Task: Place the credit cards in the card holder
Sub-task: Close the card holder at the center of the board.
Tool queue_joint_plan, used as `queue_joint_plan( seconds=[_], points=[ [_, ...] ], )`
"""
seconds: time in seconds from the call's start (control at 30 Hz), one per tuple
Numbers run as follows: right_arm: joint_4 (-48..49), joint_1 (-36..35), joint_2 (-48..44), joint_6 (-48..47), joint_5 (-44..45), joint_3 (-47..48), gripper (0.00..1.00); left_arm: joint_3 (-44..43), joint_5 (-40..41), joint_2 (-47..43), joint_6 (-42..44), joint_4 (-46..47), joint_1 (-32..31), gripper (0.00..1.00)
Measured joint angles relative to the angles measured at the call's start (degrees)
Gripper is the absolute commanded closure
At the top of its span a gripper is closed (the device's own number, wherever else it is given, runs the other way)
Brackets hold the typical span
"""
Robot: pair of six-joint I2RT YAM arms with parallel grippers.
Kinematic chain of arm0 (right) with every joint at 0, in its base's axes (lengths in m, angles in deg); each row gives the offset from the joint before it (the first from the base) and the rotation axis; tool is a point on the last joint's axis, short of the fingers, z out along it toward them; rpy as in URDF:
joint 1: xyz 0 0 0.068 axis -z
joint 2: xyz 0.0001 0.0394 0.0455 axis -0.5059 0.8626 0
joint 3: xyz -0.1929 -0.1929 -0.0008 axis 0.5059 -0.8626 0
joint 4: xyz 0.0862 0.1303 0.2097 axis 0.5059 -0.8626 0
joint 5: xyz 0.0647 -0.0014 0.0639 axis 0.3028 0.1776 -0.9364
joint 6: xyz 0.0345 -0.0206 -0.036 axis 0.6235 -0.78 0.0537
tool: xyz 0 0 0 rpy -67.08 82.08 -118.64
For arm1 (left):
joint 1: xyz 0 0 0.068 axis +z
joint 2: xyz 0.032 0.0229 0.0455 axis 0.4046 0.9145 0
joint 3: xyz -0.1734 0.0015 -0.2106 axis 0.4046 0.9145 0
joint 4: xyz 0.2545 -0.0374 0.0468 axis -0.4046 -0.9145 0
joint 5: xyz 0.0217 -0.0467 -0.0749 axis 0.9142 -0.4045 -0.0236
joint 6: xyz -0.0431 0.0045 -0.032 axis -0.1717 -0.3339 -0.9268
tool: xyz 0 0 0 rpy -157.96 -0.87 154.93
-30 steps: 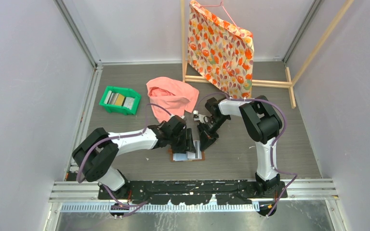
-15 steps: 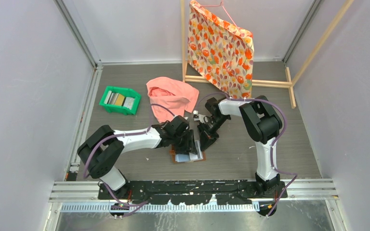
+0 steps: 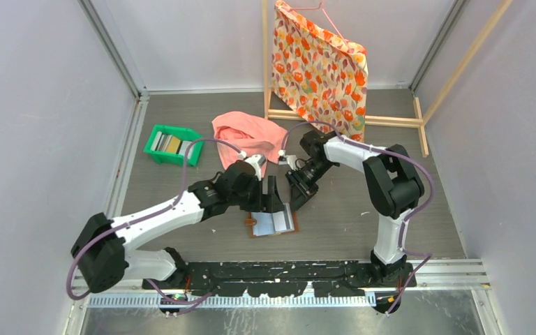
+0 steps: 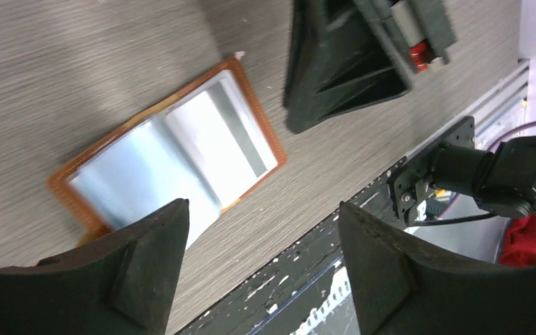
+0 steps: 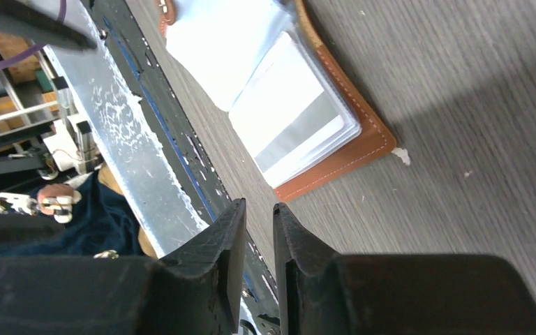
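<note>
Nearest the arm bases, the card holder point(image 3: 273, 223) lies opened flat on the grey table point(image 3: 419, 209), with the brown leather underneath and the pale clear pockets facing up. Its snap tab point(image 3: 249, 222) sticks out from the left edge. A white card with a grey stripe point(image 5: 294, 124) sits in the pocket on the right-hand half.

Just beyond the holder's far edge hangs the left gripper point(image 3: 271, 199). In its wrist view the fingers point(image 4: 146, 272) stand wide apart, released, with nothing between them. The right gripper point(image 3: 299, 199) is just beside it, near the holder's far right corner. Its fingers point(image 5: 213, 272) are drawn almost together, leaving only a thin slit, and that slit is empty. Its tips are clear of the table.

Farther back, a crumpled pink cloth point(image 3: 248, 138) lies on the table. To its left is a green plastic tray point(image 3: 171, 160) holding several credit cards point(image 3: 171, 143) stood on edge. At the far end, a wooden rack point(image 3: 391, 121) carries a floral fabric point(image 3: 317, 66) on a hanger.
</note>
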Motion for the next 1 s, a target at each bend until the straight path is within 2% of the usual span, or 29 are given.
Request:
queue_joint_plan(
  seconds=[0.17,0.43,0.6,0.9,1.0],
  points=[
    [-0.50,0.15,-2.08,-1.92,0.24,0.13,0.74,0.39,6.29,-3.96,2.78,-8.59,1.27,0.13],
    [-0.72,0.17,-1.92,-2.64,0.85,0.13,0.74,0.37,15.41,2.10,-0.87,-21.70,1.27,0.16],
    [-0.74,0.17,-1.49,-2.78,1.03,0.13,0.73,-1.05,18.36,5.70,-3.93,-24.68,-1.53,0.18],
    [-0.92,0.17,-0.76,-2.78,1.29,0.13,0.73,-5.07,19.28,12.72,-5.86,-24.28,-3.23,0.19],
    [-0.94,0.17,-0.76,-2.78,1.27,0.13,0.74,-6.40,20.44,14.45,-6.29,-24.24,-3.45,0.28]
  ],
)
